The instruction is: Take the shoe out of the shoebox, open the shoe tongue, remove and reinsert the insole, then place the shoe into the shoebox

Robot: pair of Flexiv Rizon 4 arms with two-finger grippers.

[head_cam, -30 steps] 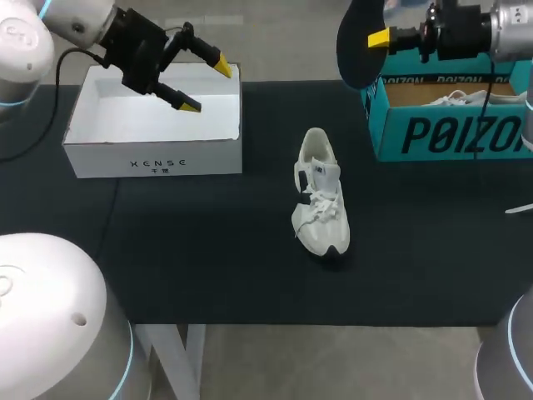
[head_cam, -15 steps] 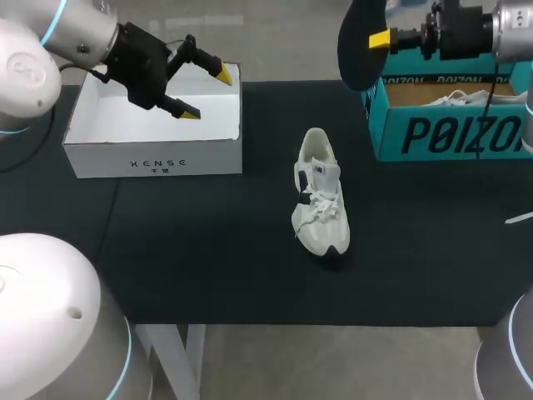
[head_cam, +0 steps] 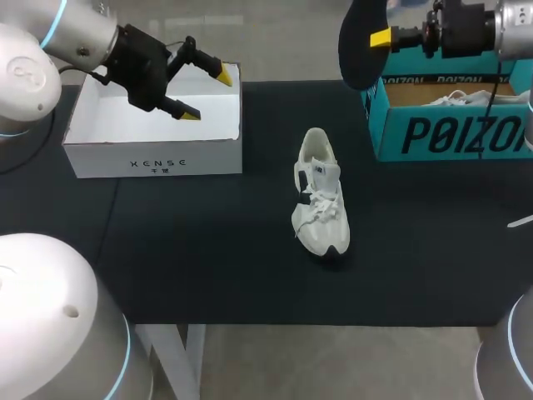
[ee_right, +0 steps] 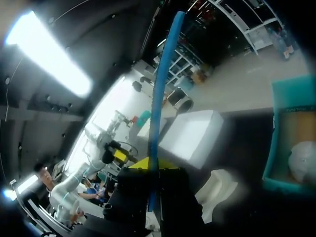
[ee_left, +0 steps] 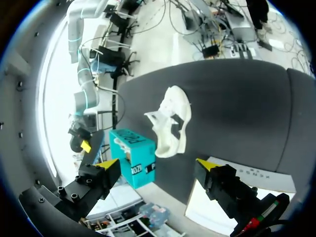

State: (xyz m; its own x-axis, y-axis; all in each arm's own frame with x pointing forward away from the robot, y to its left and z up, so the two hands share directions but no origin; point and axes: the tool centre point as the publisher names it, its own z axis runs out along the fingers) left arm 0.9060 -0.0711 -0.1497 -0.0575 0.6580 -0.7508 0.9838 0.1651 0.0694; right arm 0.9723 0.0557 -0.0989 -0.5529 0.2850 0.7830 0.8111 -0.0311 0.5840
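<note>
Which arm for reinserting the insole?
Right. Right gripper is shut on the insole, held up beyond the shoe. Left gripper is open and empty over the white box.

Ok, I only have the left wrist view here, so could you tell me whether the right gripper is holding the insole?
Observer: Yes. In the head view the right gripper is shut on the dark insole, held up beside the teal shoebox.
Operator: Thank you. Is there anything inside that teal box?
Observer: A white shoe lies in it.
Operator: And where does my own gripper sit over the white box?
Observer: The left gripper hangs open above the right part of the white shoebox, over its inside.
</note>
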